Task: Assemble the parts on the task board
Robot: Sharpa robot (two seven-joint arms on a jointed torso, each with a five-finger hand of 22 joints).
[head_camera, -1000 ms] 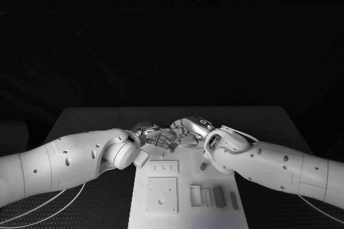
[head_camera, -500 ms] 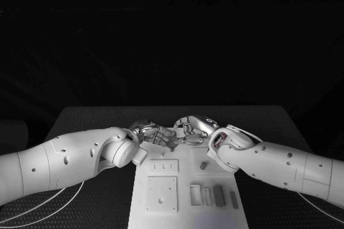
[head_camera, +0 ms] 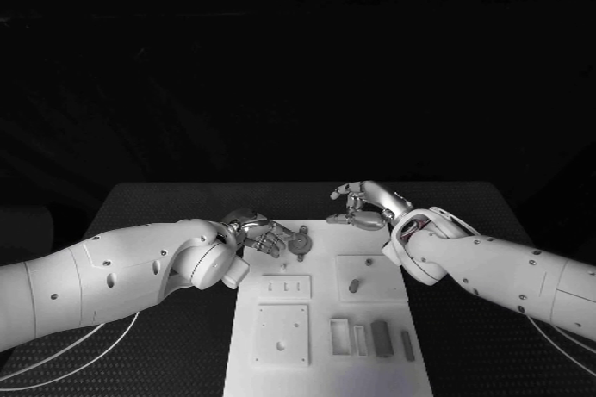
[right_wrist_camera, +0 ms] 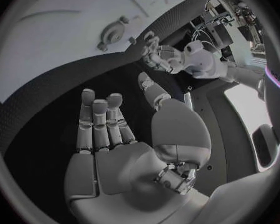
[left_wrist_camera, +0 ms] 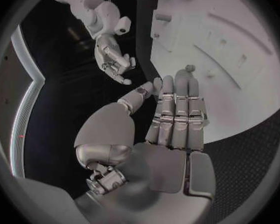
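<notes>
Left hand: the left hand point(head_camera: 257, 235) sits at the far left corner of the task board point(head_camera: 325, 362). Its fingers point(left_wrist_camera: 176, 102) lie straight and side by side, thumb out to one side. Their tips reach to a small grey part point(head_camera: 300, 240). Whether they pinch it or only touch it cannot be told.

Right hand: the right hand point(head_camera: 364, 204) hangs above the far edge of the board, toward its right corner. Its fingers point(right_wrist_camera: 101, 118) are loosely spread and there is nothing in the palm. It is well apart from the left hand.

Task board: white plate lying lengthwise down the middle of the black table point(head_camera: 162, 209), running from the hands toward the near edge.

Part at left fingertips: small, dark, round piece with two lugs, lying flat on the far left portion of the board, just beside the left hand.

Square plate, right: raised square point(head_camera: 369, 277) on the right side of the board, with a small dark peg point(head_camera: 354, 285) standing in it.

Slotted plate: small rectangle point(head_camera: 284, 288) left of centre, bearing short slots.

Large plate: larger rectangle point(head_camera: 281, 335) toward the near left of the board, with small holes.

Bars: a row of narrow upright-lying pieces near the near right of the board, two pale point(head_camera: 339, 338) and two dark point(head_camera: 380, 339), side by side.
</notes>
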